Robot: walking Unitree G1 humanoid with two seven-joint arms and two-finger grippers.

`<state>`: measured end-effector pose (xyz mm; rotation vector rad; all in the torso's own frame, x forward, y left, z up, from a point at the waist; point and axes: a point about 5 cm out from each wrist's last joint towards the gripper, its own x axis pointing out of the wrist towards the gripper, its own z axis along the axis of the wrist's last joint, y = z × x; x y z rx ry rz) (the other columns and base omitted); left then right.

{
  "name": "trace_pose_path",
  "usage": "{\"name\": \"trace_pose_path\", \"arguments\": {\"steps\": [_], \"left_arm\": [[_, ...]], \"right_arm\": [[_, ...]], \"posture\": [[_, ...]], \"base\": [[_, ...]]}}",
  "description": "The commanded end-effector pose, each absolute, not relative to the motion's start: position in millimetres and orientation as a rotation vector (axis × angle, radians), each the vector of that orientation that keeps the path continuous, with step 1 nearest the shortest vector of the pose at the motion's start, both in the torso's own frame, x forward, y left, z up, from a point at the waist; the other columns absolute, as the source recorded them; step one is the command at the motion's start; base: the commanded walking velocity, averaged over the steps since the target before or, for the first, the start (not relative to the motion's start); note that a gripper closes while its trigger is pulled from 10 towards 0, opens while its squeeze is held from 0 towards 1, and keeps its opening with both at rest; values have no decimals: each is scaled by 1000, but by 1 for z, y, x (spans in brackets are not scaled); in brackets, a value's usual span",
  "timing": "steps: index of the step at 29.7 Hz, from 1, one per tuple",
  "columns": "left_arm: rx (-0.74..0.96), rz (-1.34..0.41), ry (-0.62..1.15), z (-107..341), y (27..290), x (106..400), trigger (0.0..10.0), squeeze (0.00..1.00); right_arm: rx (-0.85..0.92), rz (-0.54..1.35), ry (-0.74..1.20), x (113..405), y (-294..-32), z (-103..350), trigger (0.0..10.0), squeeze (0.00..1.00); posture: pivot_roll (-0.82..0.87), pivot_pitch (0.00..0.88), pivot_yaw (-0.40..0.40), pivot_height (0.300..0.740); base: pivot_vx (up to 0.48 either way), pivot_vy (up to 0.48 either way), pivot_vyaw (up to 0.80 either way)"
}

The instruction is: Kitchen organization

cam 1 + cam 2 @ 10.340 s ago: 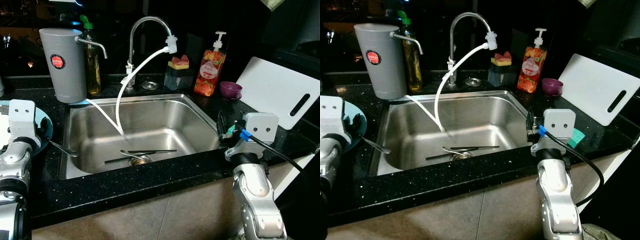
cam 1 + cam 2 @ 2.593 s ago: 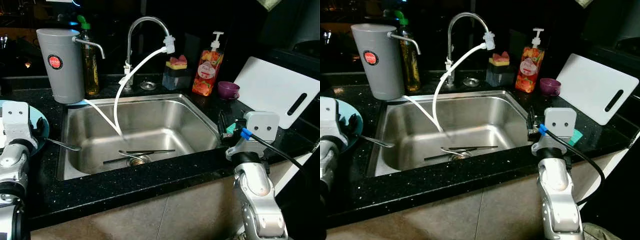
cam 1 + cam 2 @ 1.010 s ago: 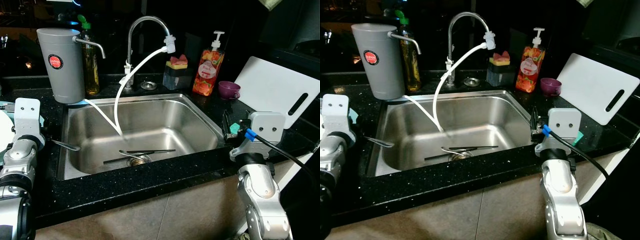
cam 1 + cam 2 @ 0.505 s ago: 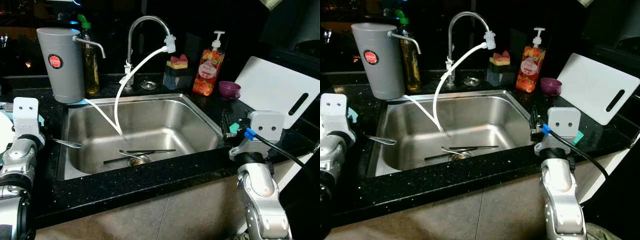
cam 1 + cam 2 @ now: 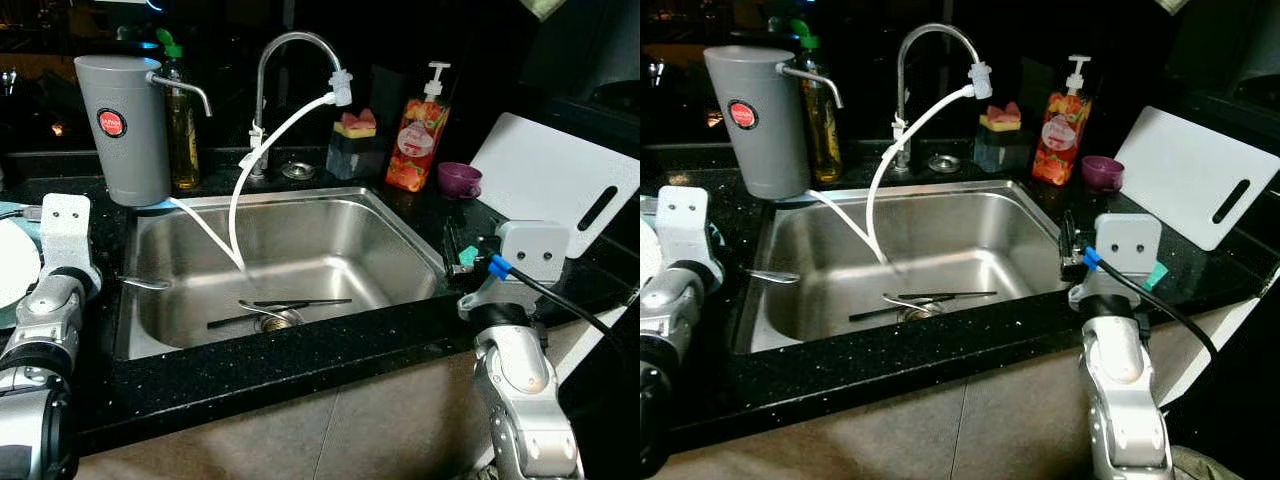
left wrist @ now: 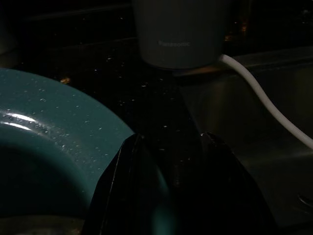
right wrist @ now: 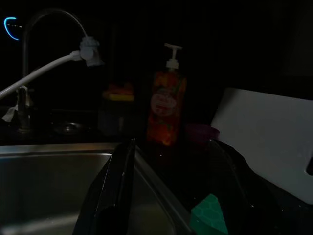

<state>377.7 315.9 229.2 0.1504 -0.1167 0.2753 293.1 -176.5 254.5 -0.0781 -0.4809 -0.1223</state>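
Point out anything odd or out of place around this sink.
A spoon juts over the sink's left rim by the left claw. Dark utensils lie loose across the drain. A white hose dangles from the faucet into the basin.

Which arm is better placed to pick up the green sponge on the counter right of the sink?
The right. The right gripper hovers open by the sink's right rim, with the green sponge on the counter below its fingers, while the left gripper is across the sink by the teal plate.
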Motion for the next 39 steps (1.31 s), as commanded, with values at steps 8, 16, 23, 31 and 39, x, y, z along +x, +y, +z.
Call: {"name": "trace_pose_path", "arguments": {"steps": [8,16,23,31,39], "left_arm": [[116,237,-69,217,307,381,10000,0],[127,197,-54,215,295,385,10000,0],[128,192,-50,214,294,386,10000,0],[139,190,-35,212,292,387,10000,0],[123,229,-81,223,304,384,10000,0]], "right_arm": [[-78,-132,-486,292,-179,256,10000,0],[-81,-143,-486,290,-181,256,10000,0],[-82,-147,-486,289,-181,256,10000,0],[-81,-148,-486,289,-181,256,10000,0],[-78,-149,-489,291,-181,256,10000,0]], "posture": [[-33,96,-104,740],[-46,97,-96,740],[-50,98,-93,740],[-49,97,-91,740],[-44,96,-94,740]], "base": [[0,0,0],[0,0,0],[0,0,0],[0,0,0],[0,0,0]]}}
